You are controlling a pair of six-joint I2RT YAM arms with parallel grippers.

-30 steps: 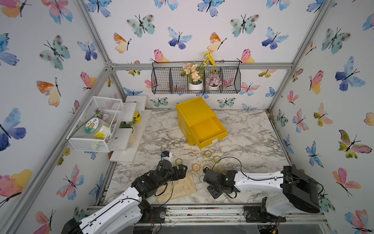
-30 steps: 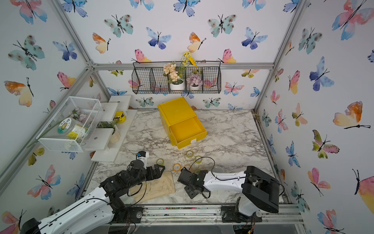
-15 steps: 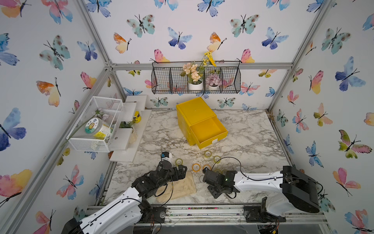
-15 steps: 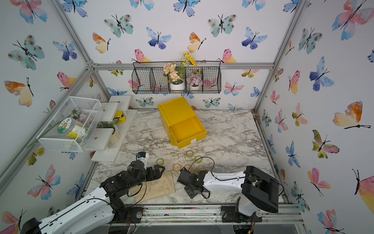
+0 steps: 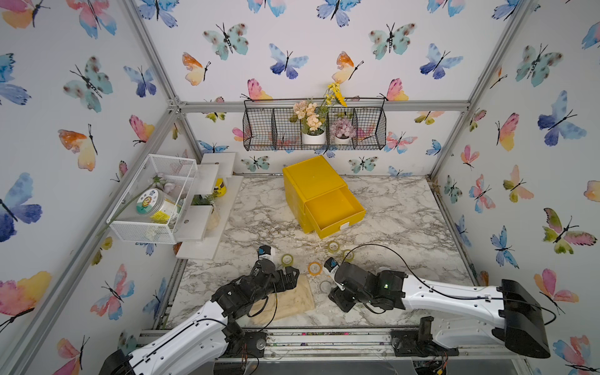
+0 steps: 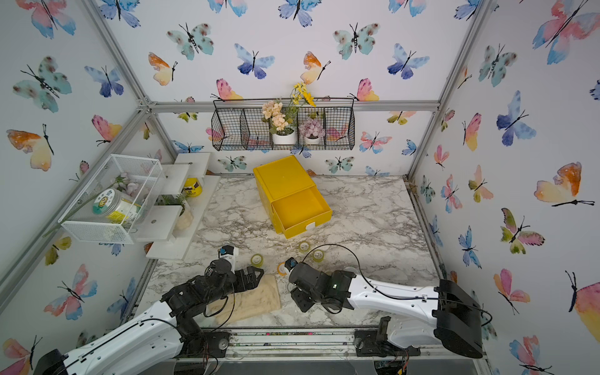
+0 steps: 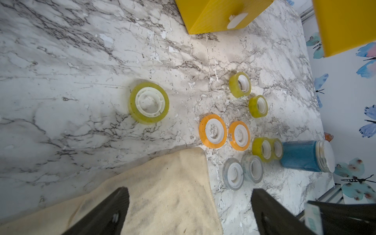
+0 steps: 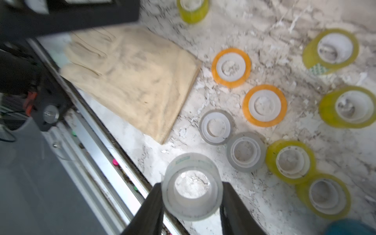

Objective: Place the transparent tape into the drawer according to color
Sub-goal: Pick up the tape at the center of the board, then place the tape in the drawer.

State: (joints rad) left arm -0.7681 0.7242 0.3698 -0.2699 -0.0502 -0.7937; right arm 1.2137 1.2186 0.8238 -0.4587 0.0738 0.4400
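My right gripper [image 8: 191,195] is shut on a colourless transparent tape ring [image 8: 191,160], held well above the table by its front rail. Loose tape rings lie beyond it: two orange [image 8: 231,68], two grey [image 8: 216,127] and several yellow-green [image 8: 348,106]. My left gripper [image 7: 190,190] stands open over a beige glove [image 7: 162,183], holding nothing. A yellow-green ring [image 7: 149,105] lies apart from the cluster. The yellow drawer [image 5: 334,209] stands pulled open behind the rings in both top views, and its inside looks bare.
A blue jar [image 7: 305,155] stands upright next to the yellow-green rings. White shelves and a wire basket [image 5: 152,198] line the left wall. The front rail [image 8: 114,146] runs right beside the held ring.
The right gripper's jaws have closed onto the colourless ring. The left arm has not moved.
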